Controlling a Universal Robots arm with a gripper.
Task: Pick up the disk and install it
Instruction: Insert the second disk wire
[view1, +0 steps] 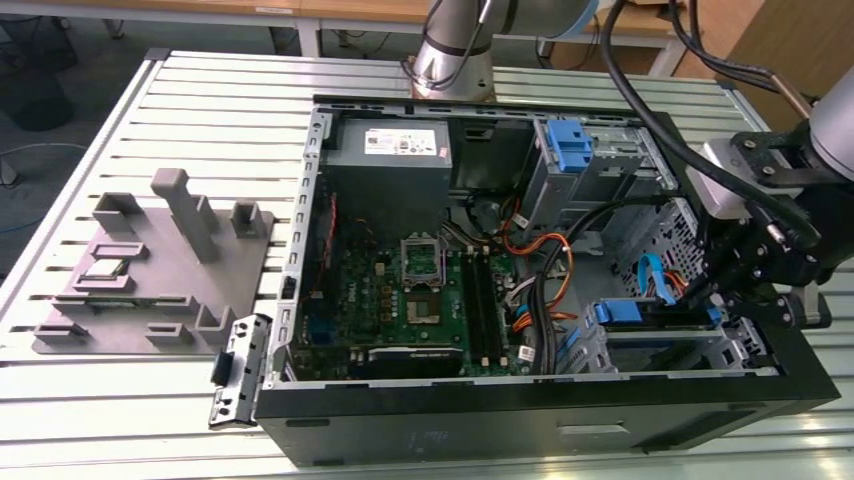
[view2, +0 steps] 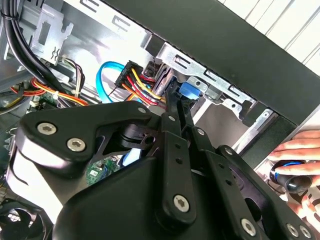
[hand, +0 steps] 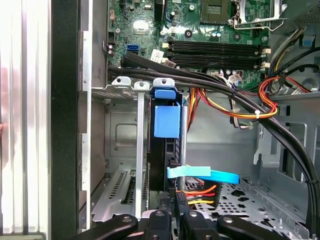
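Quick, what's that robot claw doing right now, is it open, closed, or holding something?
Gripper: closed and empty, at the end of the disk, which stands on edge in the drive bay of the computer case.

Exterior view overlooks the open computer case; both wrist views peer inside

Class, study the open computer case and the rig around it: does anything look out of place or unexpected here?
A person's hand appears in the second wrist view, resting just outside the computer case beside the gripper, near a dark rounded object. The orange, yellow and blue cables lie in loose loops across the case.
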